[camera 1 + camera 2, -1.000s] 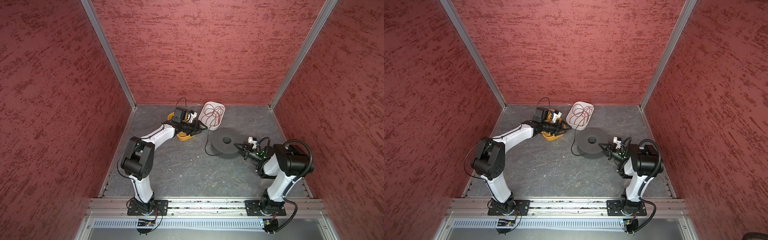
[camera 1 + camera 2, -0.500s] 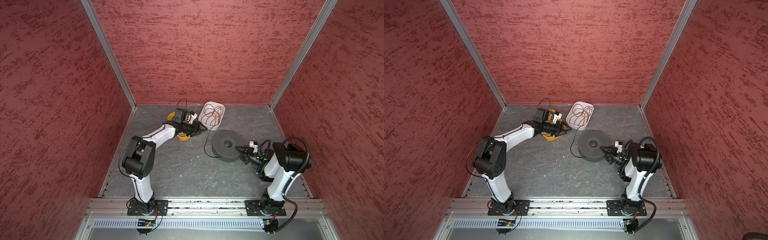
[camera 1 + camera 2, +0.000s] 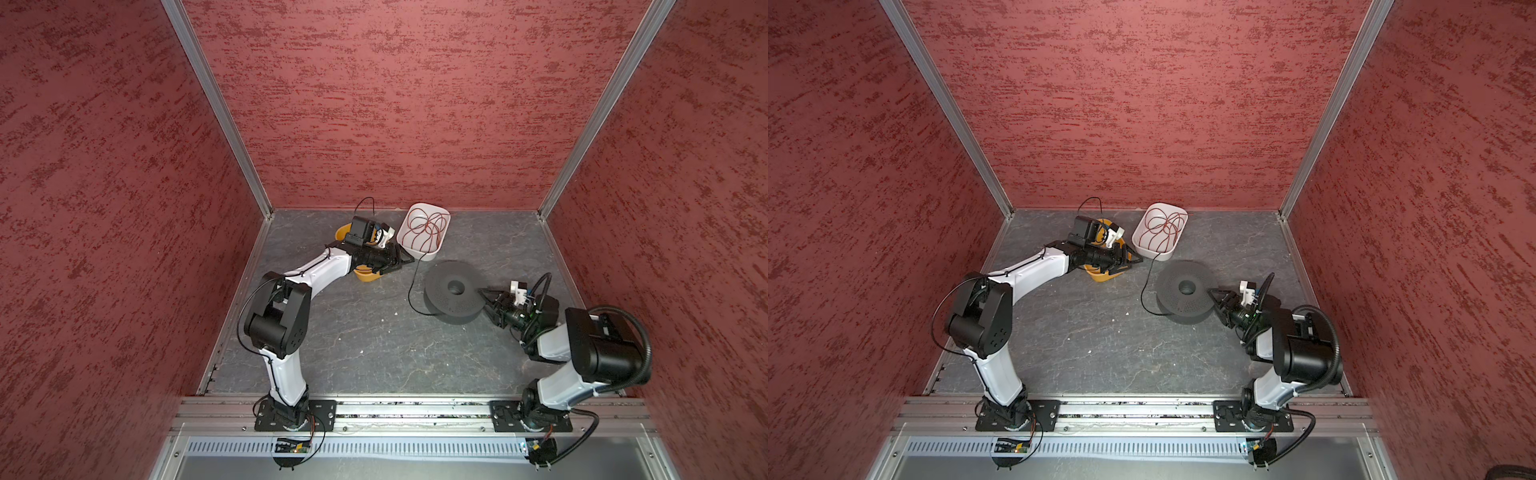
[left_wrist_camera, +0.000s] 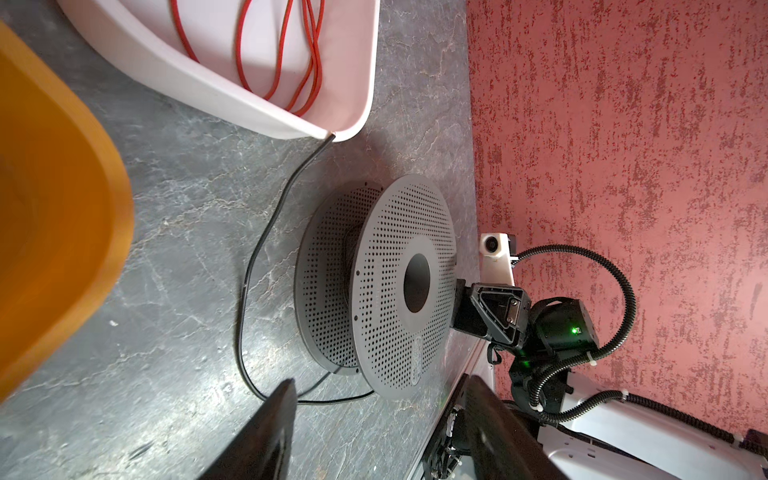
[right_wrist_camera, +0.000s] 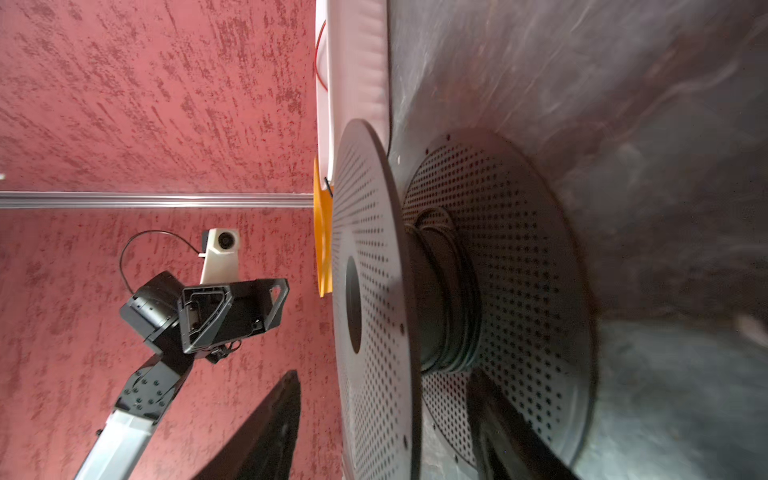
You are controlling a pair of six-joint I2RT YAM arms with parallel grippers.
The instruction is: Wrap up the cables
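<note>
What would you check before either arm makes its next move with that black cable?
1. The left gripper is open and empty: ok.
2. The right gripper is open, straddling the upper disc of the spool: ok.
3. The black cable lies slack on the floor between the white tray and the spool: ok.
4. Some turns are already wound on the spool: ok.
5. Whether the black cable joins the red wire at the tray's rim: cannot tell.

Cable [image 3: 409,291] left of spool [image 3: 440,298], tub [image 3: 419,250] behind spool
</note>
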